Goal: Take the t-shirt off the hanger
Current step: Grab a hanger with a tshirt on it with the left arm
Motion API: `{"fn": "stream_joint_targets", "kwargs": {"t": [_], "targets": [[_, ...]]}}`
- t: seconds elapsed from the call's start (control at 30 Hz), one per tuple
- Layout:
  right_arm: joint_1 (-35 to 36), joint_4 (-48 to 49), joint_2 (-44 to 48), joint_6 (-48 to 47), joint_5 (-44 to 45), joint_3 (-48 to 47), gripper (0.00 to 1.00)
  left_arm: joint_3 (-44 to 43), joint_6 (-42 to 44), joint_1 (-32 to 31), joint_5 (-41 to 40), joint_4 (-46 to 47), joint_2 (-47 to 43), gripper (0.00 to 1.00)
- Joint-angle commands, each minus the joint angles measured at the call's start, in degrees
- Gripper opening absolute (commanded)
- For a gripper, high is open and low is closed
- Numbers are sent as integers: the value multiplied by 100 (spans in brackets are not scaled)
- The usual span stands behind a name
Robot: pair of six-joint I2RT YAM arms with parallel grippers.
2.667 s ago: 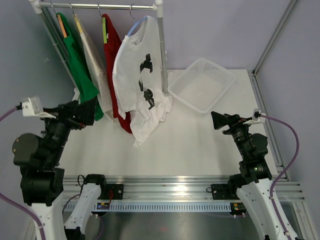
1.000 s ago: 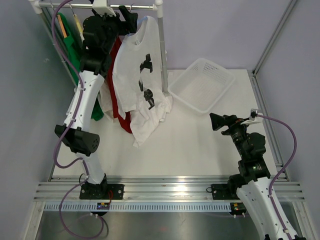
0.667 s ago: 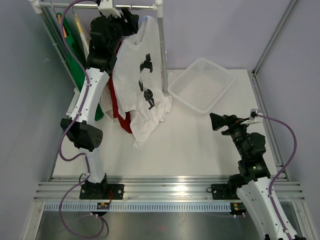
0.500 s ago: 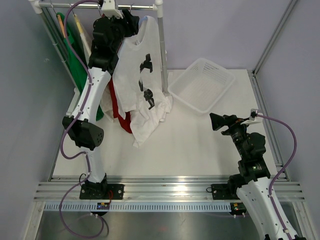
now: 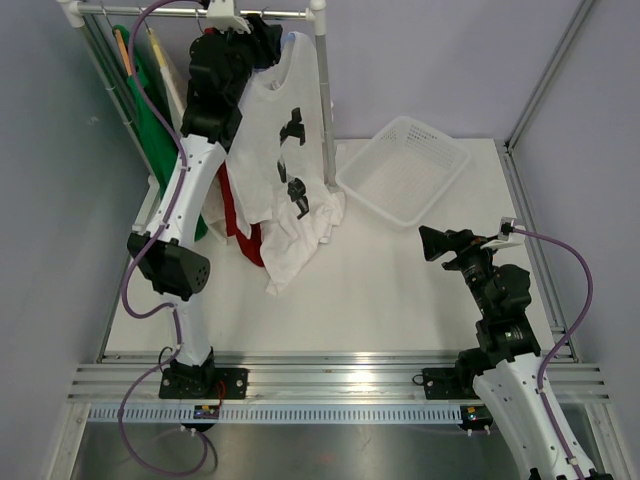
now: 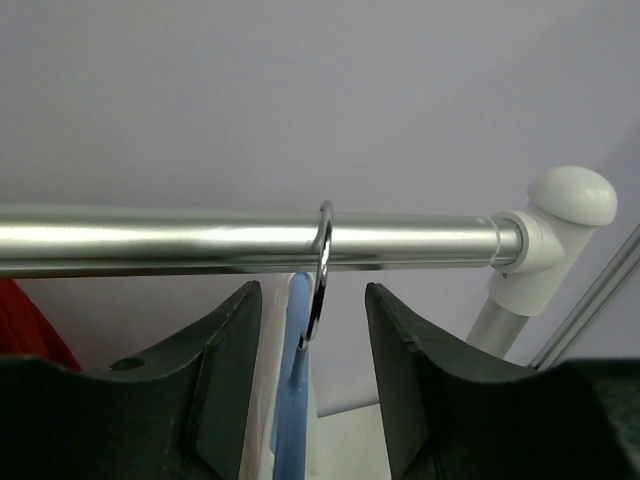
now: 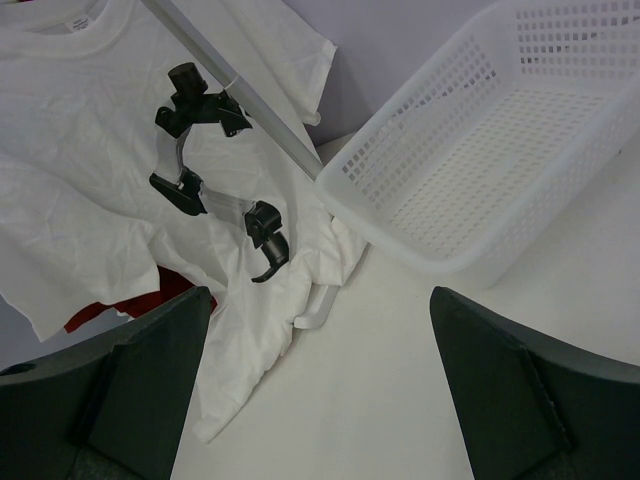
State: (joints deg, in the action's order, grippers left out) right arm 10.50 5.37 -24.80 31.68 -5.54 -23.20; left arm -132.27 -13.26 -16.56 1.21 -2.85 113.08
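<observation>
**Left pincer at the hook, shirt on the rail**

My left gripper (image 5: 262,35) is up at the rail (image 6: 150,240). In the left wrist view its fingers (image 6: 225,385) stand apart on either side of the metal hook (image 6: 322,265). There is a gap on each side, so the pincer is released and nothing is clamped.

The white t-shirt (image 5: 275,150) hangs on the blue hanger (image 6: 295,420) at the right end of the rail, just beside the post. Its lower hem lies crumpled on the table (image 5: 380,290). A red shirt (image 5: 240,230) and a green one (image 5: 160,130) hang to its left.

My right gripper (image 5: 435,243) hovers well above the table, spread wide and holding nothing. It faces the shirt and the white basket (image 7: 420,215), which sits near the hem.
</observation>
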Motion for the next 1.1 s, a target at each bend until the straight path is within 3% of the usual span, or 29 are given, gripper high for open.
{"fn": "stream_joint_targets", "kwargs": {"t": [0.0, 0.3, 0.67, 1.07], "targets": [[31, 289, -8, -101, 9, 9, 100, -238, 174, -93, -104, 347, 57, 50], [31, 290, -25, -110, -17, 0, 99, -282, 446, -155, -578, -48, 74, 48], [31, 272, -34, -109, -17, 0, 100, -212, 631, -155, -640, -321, 83, 31], [31, 272, -60, -101, -44, -9, 99, -36, 640, -155, -543, -559, 100, 31]]}}
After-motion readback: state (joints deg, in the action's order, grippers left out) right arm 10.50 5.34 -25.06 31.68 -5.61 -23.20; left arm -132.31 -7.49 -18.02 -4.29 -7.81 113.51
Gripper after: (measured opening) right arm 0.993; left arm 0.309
